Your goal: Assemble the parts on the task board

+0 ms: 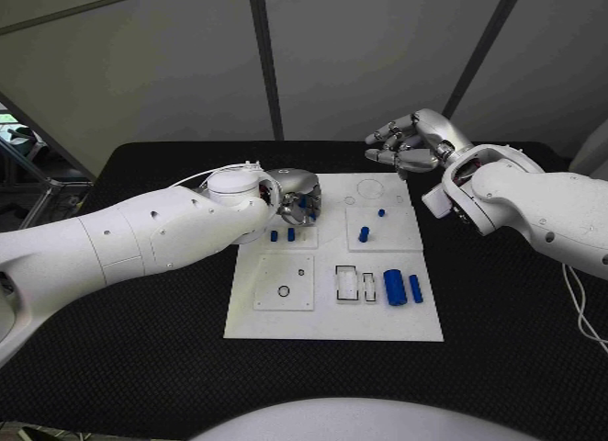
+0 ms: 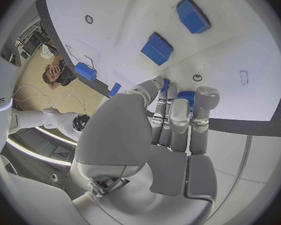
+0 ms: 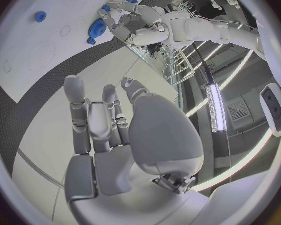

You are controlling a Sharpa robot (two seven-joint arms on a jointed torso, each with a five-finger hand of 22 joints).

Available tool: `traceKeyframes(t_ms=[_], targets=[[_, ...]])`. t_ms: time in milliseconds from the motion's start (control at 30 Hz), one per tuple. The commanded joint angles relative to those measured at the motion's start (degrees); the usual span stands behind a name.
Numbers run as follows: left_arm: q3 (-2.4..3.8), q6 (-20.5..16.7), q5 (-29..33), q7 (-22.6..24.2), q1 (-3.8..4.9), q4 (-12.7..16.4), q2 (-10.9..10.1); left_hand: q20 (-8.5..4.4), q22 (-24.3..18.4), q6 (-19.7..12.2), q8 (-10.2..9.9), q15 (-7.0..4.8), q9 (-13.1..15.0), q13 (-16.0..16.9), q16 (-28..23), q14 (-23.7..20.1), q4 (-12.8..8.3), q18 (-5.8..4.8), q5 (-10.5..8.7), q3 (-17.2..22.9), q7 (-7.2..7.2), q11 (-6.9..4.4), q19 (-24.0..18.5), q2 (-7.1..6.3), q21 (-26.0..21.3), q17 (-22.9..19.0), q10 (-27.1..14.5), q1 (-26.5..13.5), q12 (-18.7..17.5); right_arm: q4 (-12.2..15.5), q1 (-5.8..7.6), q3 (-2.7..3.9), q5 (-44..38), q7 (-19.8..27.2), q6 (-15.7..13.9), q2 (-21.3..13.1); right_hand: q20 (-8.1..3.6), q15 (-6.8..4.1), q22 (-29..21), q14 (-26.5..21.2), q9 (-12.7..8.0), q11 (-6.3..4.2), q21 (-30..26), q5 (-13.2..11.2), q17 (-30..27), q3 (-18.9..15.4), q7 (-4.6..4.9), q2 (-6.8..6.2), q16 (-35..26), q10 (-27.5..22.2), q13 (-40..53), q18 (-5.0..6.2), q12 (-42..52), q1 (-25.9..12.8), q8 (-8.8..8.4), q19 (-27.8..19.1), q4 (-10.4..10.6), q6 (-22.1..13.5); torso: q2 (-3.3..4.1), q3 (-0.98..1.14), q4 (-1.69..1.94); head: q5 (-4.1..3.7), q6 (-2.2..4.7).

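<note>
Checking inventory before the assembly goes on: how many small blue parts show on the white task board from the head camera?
8: two beside the left hand, two showing between its fingers, two on the upper right panel, two at the lower right. The hand may hide more.

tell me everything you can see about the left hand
The left hand is silver and metallic-looking, with jointed fingers, on a white arm. It hangs over the far left part of the white task board, fingers pointing down beside two small blue parts. In the left wrist view a blue part shows at its fingertips, apparently gripped.
</note>
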Motion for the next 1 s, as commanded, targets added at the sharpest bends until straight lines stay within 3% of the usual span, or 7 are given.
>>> traceKeyframes(t_ms=[33,500,1000], targets=[[-0.04,-0.1,0.1,-0.1,-0.06,0.1,0.0,-0.1,0.9,0.9,-0.1,-0.02,0.0,-0.1,0.7,0.7,-0.3,-0.24,-0.42,0.7,-0.1,-0.01,0.8,0.4,1.0,0.6,1.0,0.6,-0.4,0.0,0.09,0.05,-0.1,0.3,-0.3,0.1,0.02,-0.01,0.0,-0.4,-0.1,-0.02,-0.1,0.3,0.1,0.4,0.04,-0.12,0.1,-0.3,-0.1,0.36,-0.3,0.0,-0.29,-0.1,0.1,-0.4,0.01,-0.01,-0.02,-0.05,-0.03],[0.0,-3.4,1.2,0.9,-0.12,1.7,-1.6,-0.45,3.6,2.7,-0.4,-0.38,-0.1,-0.5,2.8,2.4,-1.5,-0.81,-0.55,1.9,-0.27,-0.37,2.6,0.76,4.1,3.2,3.1,0.6,-1.1,0.0,0.08,0.05,-0.2,0.3,-0.3,0.1,0.02,-0.01,0.0,-0.4,-0.1,-0.02,-0.1,0.3,0.1,0.4,0.04,-0.12,0.1,-0.3,-0.1,0.36,-0.3,0.0,-0.29,-0.1,0.1,-0.4,-0.03,-0.03,0.03,-0.06,0.15],[0.39,-4.2,3.4,0.7,-0.15,5.8,-6.1,-0.48,4.3,3.2,-0.7,-0.37,-0.1,-0.7,3.3,2.8,-1.5,-0.94,-0.58,2.0,-0.28,-0.36,3.0,0.7,4.7,3.6,3.6,-0.2,-1.7,-0.1,0.08,0.05,-0.3,0.3,-0.3,-0.1,0.02,-0.01,0.0,-0.4,-0.1,-0.02,-0.1,0.3,0.1,0.4,0.04,-0.12,0.1,-0.3,-0.1,0.36,-0.3,0.0,-0.29,-0.1,0.1,-0.4,-0.02,0.03,0.09,0.09,0.33]])
